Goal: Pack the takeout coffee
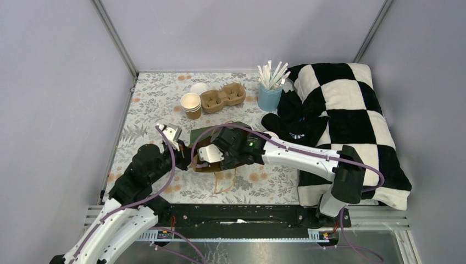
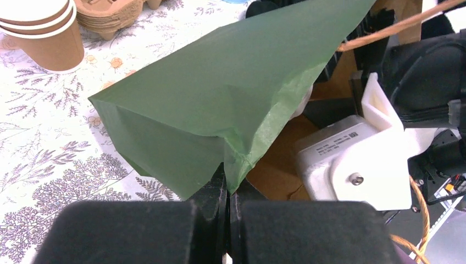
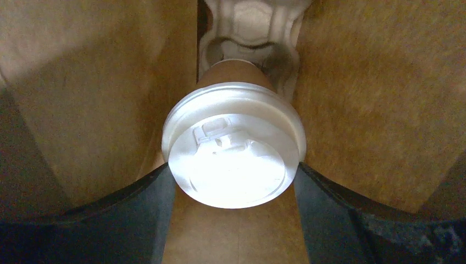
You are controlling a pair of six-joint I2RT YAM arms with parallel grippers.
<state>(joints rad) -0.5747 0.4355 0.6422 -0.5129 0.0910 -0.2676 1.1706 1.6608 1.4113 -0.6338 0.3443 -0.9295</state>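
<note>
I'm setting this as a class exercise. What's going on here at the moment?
The left gripper is shut on the edge of a green paper bag, holding its mouth open. The right gripper is inside the bag, holding a lidded cup that points toward a moulded carrier at the back. A stack of open cups stands farther off.
</note>
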